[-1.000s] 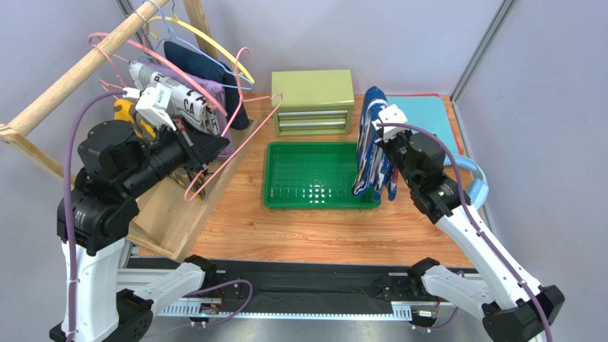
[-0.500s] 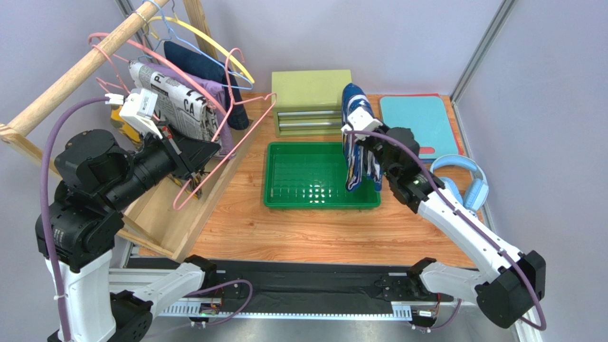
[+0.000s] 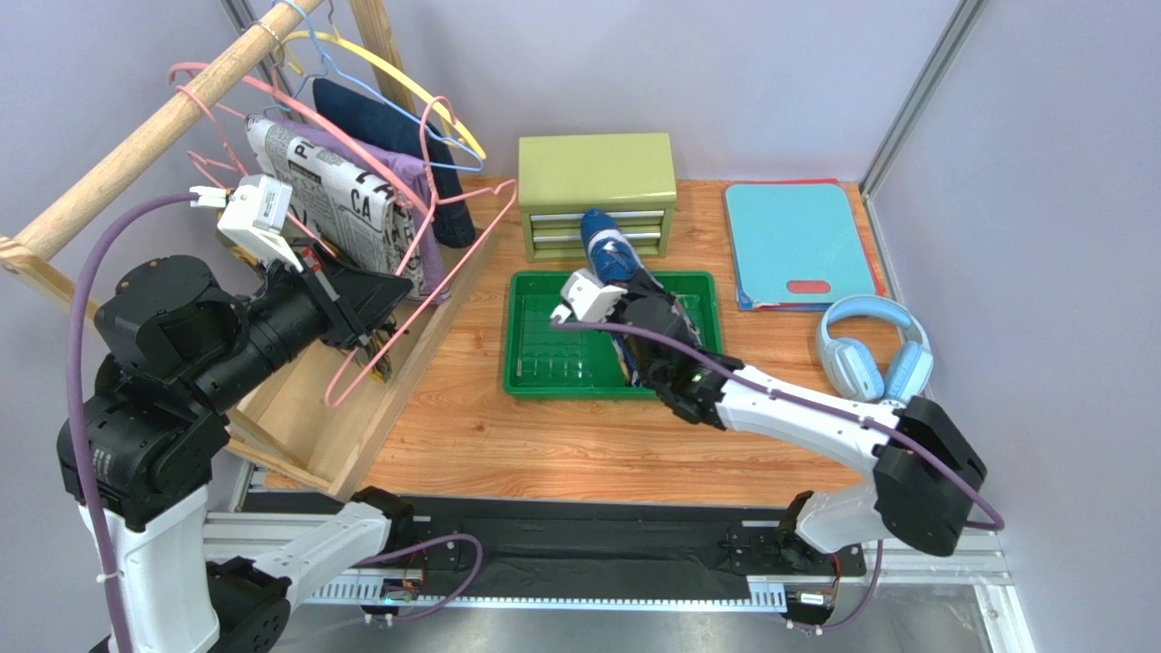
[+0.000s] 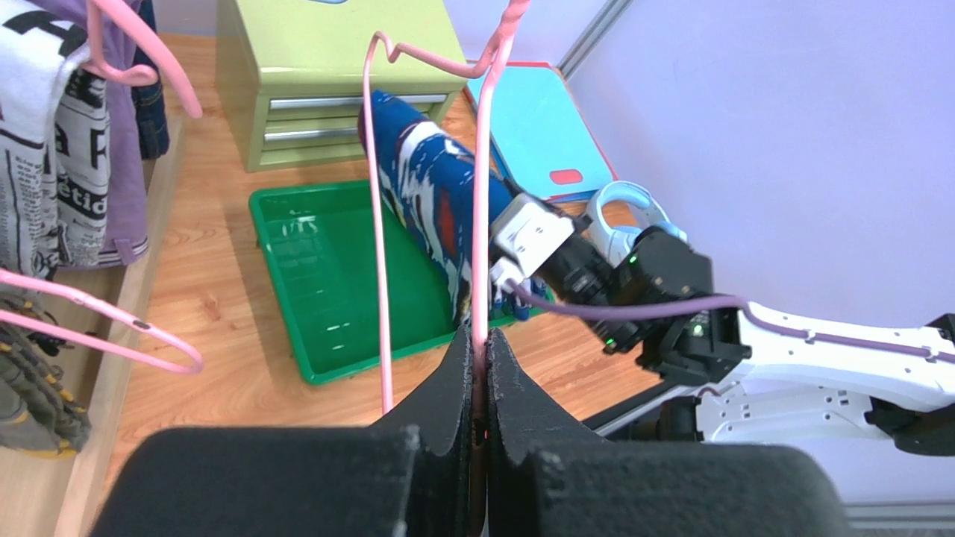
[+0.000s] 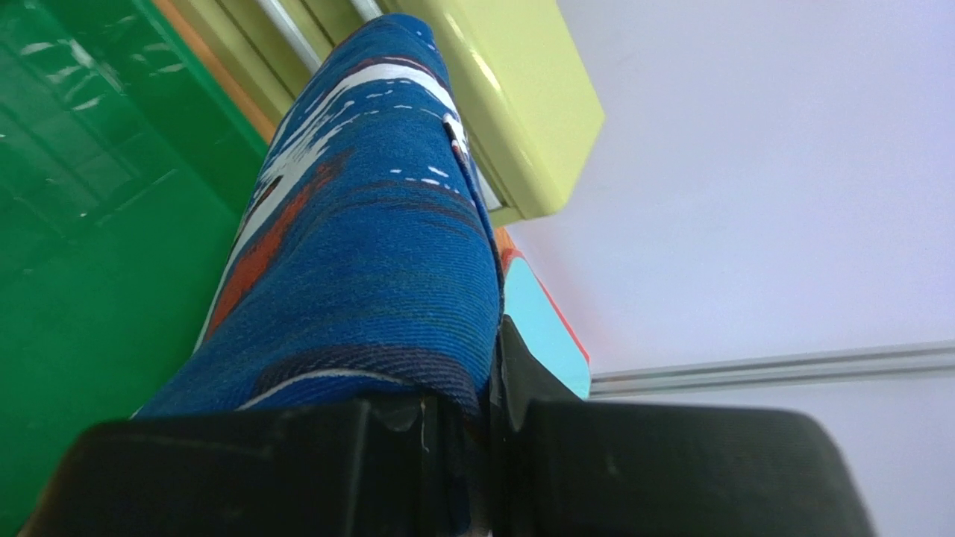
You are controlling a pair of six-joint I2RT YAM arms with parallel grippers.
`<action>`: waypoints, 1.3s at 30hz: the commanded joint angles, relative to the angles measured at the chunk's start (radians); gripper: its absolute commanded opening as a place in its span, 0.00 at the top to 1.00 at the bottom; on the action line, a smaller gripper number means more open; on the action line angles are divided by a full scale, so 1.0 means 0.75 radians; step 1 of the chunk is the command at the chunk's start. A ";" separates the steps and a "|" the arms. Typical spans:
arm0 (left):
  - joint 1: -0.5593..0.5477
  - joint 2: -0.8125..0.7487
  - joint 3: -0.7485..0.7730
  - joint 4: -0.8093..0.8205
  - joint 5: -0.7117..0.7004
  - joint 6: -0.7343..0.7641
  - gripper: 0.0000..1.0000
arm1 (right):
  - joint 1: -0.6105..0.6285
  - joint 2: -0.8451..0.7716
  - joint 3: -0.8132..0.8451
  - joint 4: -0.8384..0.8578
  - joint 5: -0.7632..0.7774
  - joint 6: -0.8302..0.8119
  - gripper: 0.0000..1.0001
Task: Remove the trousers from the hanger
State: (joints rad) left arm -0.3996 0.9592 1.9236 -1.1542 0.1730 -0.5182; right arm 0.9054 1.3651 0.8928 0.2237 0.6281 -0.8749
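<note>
The thin pink hanger (image 3: 470, 245) is bare, and my left gripper (image 3: 402, 310) is shut on its wire beside the wooden rack. In the left wrist view the jaws (image 4: 480, 341) pinch that pink wire (image 4: 484, 201). The blue splotch-print trousers (image 3: 608, 248) are off the hanger, bunched in my right gripper (image 3: 630, 320) low over the green tray (image 3: 545, 370). In the right wrist view the folded trousers (image 5: 359, 257) fill the middle of the frame. There my right gripper (image 5: 488, 375) is shut on the fabric, which hides one finger's tip.
An olive drawer box (image 3: 597, 170) stands behind the tray. A teal board (image 3: 797, 238) and blue headphones (image 3: 872, 361) lie at the right. The wooden rack (image 3: 136, 143) at the left carries more hangers and a newspaper-print garment (image 3: 341, 197).
My right gripper has carried the trousers left and down, from beside the tray's right end to low over the tray. My left arm has drawn back slightly with the hanger.
</note>
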 commanded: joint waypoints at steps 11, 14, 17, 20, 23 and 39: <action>-0.001 -0.035 0.029 -0.020 -0.053 0.012 1.00 | 0.306 0.436 0.364 -0.042 0.271 0.256 0.88; -0.001 -0.039 0.023 -0.026 -0.055 0.014 1.00 | 0.335 0.495 0.462 -0.206 0.249 0.397 0.85; -0.001 -0.046 0.020 -0.022 -0.063 0.010 1.00 | 0.347 0.530 0.548 -0.351 0.206 0.534 0.71; -0.003 -0.048 0.025 -0.024 -0.063 0.006 1.00 | 0.353 0.554 0.589 -0.472 0.165 0.614 0.57; -0.001 -0.050 0.023 -0.018 -0.055 -0.002 1.00 | 0.361 0.532 0.591 -0.539 0.144 0.669 0.47; -0.001 0.040 0.043 0.031 0.084 -0.068 1.00 | 0.274 0.060 0.942 -1.703 -0.548 1.601 0.20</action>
State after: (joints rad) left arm -0.3996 0.9493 1.9274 -1.1851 0.1844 -0.5480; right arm 1.1572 1.4601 1.5013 -0.8135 0.4816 0.0589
